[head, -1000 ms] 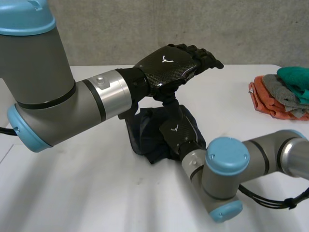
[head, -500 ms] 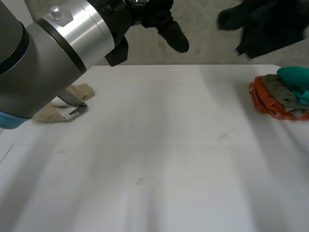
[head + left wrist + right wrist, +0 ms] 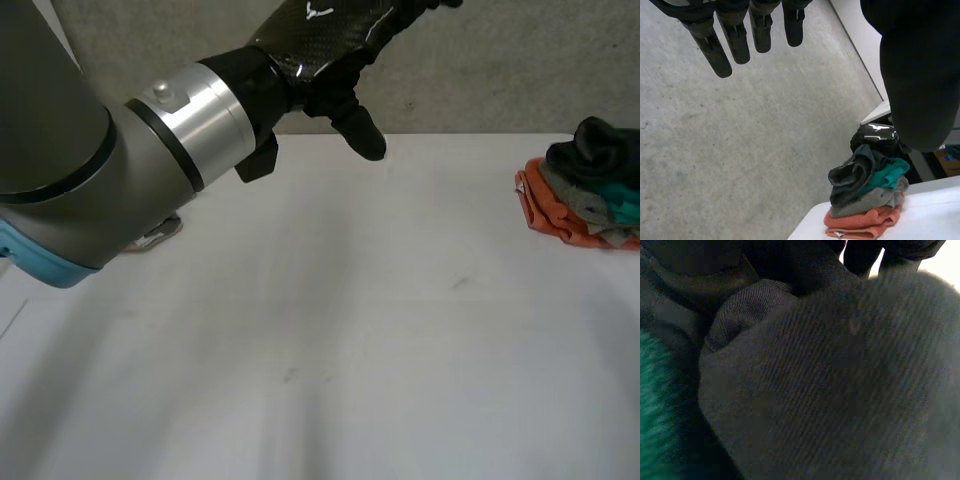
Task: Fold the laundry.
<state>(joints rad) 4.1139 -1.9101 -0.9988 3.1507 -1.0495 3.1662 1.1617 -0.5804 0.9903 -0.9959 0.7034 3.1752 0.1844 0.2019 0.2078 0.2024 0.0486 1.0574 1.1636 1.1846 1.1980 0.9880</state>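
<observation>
Surface is carrying the pile at its right edge, dark cloth lying on top. Left hand is hovering, fingers straight, holding nothing. Right hand is sitting against the cloth; grip can't tell.

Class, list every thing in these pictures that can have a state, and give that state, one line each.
Left robot hand: open, empty, up in the air.
Dark cloth: crumpled, on top of the pile.
Pile: stacked, untidy.
</observation>
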